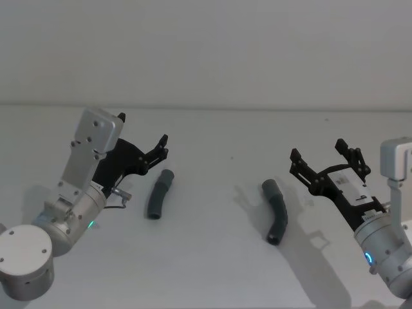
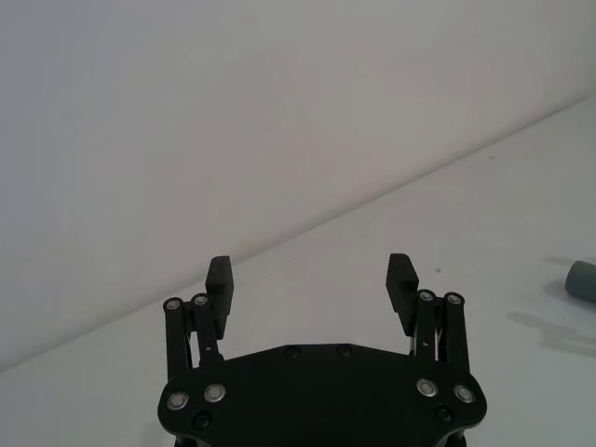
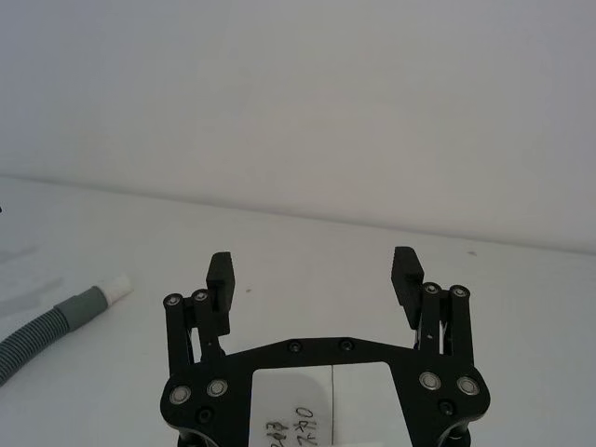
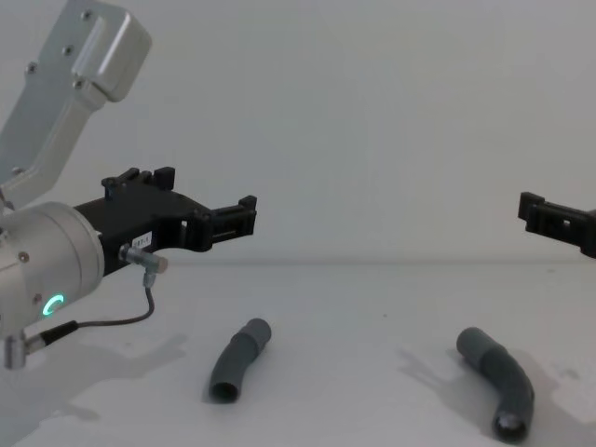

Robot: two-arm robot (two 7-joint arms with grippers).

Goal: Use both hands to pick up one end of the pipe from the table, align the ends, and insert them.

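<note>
Two dark grey bent pipe pieces lie apart on the white table [image 1: 212, 257]. The left piece [image 1: 159, 194] [image 4: 237, 361] is below and just right of my left gripper [image 1: 143, 132] [image 4: 244, 216], which hovers open above the table with nothing in it. The right piece [image 1: 277, 211] [image 4: 498, 382] lies left of my right gripper [image 1: 317, 149] [image 4: 533, 210], also open and holding nothing. The left wrist view shows the left gripper [image 2: 311, 275] open, with a grey pipe end [image 2: 582, 279] at the edge. In the right wrist view the right gripper [image 3: 313, 270] is open, and a ribbed grey piece [image 3: 37, 331] with a whitish tip [image 3: 116, 284] lies off to one side.
A plain pale wall [image 1: 206, 51] rises behind the table's back edge. A thin cable [image 4: 112, 321] loops from the left wrist. Bare white surface lies between the two pieces and in front of them.
</note>
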